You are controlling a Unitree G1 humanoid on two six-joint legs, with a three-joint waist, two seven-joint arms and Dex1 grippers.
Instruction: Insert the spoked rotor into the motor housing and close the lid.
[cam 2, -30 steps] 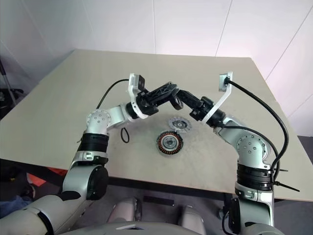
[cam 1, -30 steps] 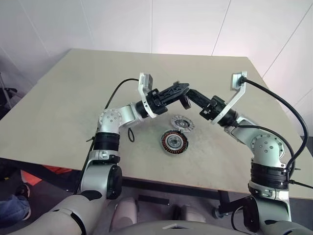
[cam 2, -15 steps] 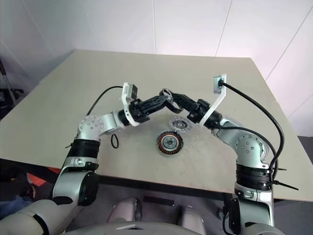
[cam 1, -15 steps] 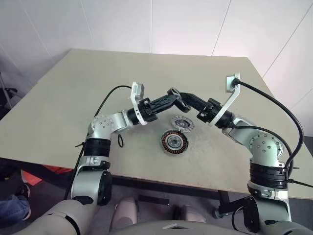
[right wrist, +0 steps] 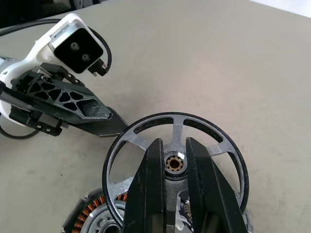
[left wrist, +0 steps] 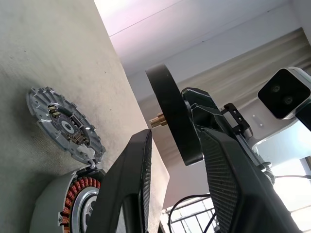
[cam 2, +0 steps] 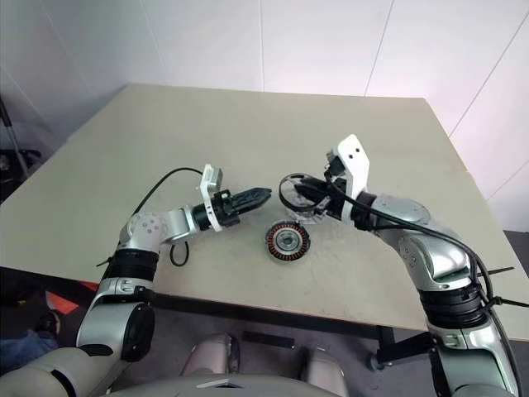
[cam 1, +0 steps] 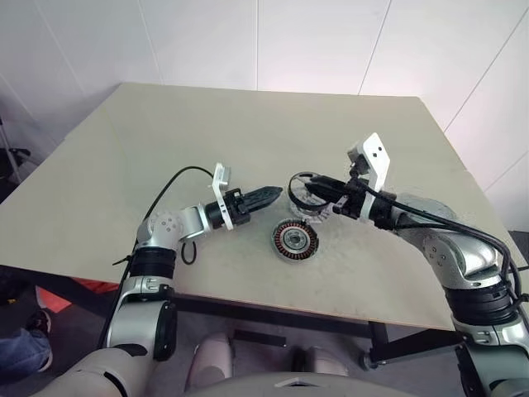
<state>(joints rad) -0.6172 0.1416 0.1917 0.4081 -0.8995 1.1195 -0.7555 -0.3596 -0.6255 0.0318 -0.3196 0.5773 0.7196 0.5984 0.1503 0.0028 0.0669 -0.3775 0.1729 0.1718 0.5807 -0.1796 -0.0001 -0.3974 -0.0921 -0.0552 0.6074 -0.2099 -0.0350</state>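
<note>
Motor housing (cam 1: pixel 295 240) lay nearest on table (cam 1: pixel 124 157), lid (left wrist: pixel 64 125) just behind. Right gripper (right wrist: pixel 174 165) clamped spoked rotor (right wrist: pixel 175 160) at hub, above both. Left gripper (cam 1: pixel 273 193) beside rim, empty, jaws partly apart per left wrist view.

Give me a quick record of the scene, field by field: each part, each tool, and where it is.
spoked rotor: held off the table by the right tool, above the lid
right tool: shut on the rotor's hub
left tool: holds nothing, beside the rotor
motor housing: flat on the table, windings up
lid: flat on the table, next to the housing
</note>
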